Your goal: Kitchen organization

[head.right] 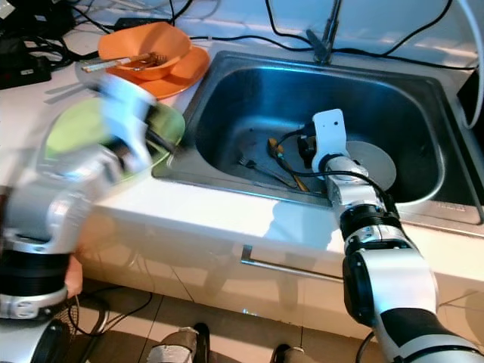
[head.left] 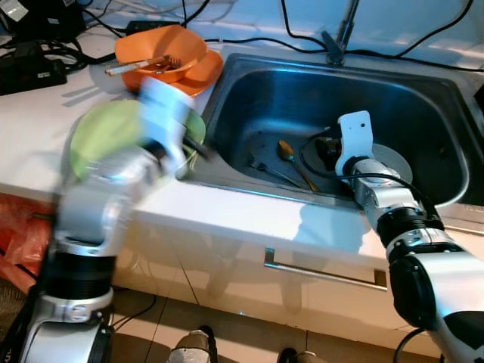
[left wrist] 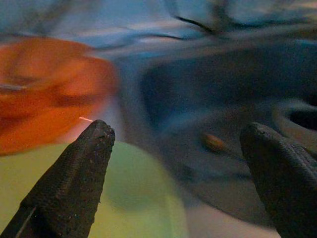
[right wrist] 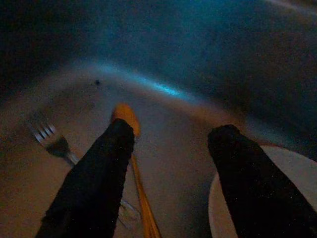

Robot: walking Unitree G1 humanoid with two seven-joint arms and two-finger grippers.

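Roughly early: sink (head.left: pixel 423 98) has a white plate (head.left: pixel 393 162), gold spoon (head.left: pixel 286 151) and fork (right wrist: pixel 49 140) left inside. Green plate (head.left: pixel 106 132) and orange bowl (head.left: pixel 162 49) sit on the counter. My right gripper (right wrist: pixel 171 144) hangs spread over the spoon, holding nothing; left gripper (left wrist: pixel 178 144) spread over the green plate, blurred.

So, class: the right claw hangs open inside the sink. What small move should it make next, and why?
Probably lower the right claw and shut it on the spoon: its open fingers hang just above the spoon's handle, beside the fork.
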